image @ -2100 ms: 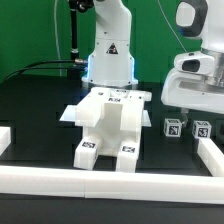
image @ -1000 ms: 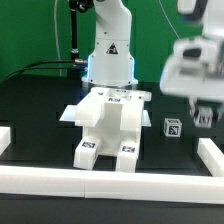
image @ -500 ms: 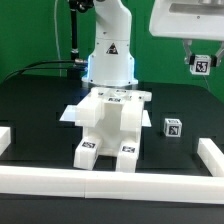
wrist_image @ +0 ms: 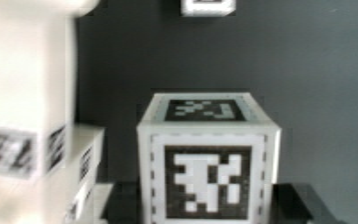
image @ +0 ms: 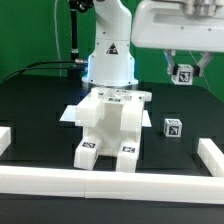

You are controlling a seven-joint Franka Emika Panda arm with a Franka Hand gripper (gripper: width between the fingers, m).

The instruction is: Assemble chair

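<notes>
Gripper: my gripper [image: 182, 68] hangs high on the exterior view's right, jaws partway in and clamped on a small tagged block [image: 183, 74]. Nothing else is between them.
Grip check: in the wrist view the block sits square between my fingers, a tag face toward the camera, with no tilt I can see.
Chair: the half-built chair [image: 108, 125] stands on the table [image: 40, 105] in the middle of the exterior view, in front of my base [image: 108, 55]. It is below the block I carry and well apart from it.
Spare part: a second small block [image: 172, 127] rests on the table near the chair, on the exterior view's right.
Step in hand: I judge this to be the carry of the block toward the chair, with seating not yet done.
How to do it well: travel high enough to clear the chair's top and come over the mating spot before descending. Line the block's faces up with the chair's so it goes in straight rather than wedging.
Pressure: clamp firmly and evenly, since a smooth plastic block could twist if it bumps anything.
Watch out: I cannot tell from here which spot takes this block. I would confirm it in the wrist view before lowering, and avoid nudging the chair or the spare block.
</notes>
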